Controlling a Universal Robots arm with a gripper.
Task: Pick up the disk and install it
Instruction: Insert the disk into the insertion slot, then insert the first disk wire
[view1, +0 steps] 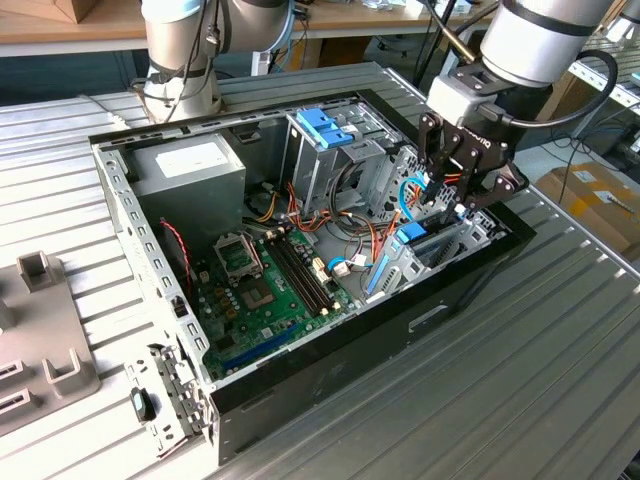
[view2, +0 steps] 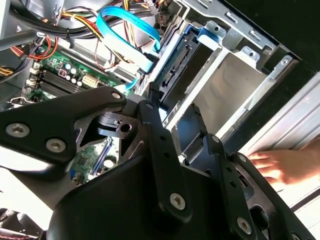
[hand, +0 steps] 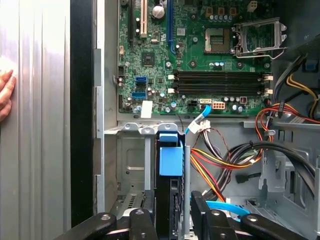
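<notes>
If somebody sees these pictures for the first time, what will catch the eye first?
The open computer case on the ribbed table, its green motherboard bare. At the exterior view's right the gripper reaches into the case, part open at the disk, which stands on edge. A person's hand lies on the table beside the case.

Case (view1: 300, 385) on table (view1: 540, 380); motherboard (view1: 262, 292) on case floor; disk (hand: 170, 161) upright in bay (hand: 130, 165) at exterior view's right end, gripper part open at it
</notes>
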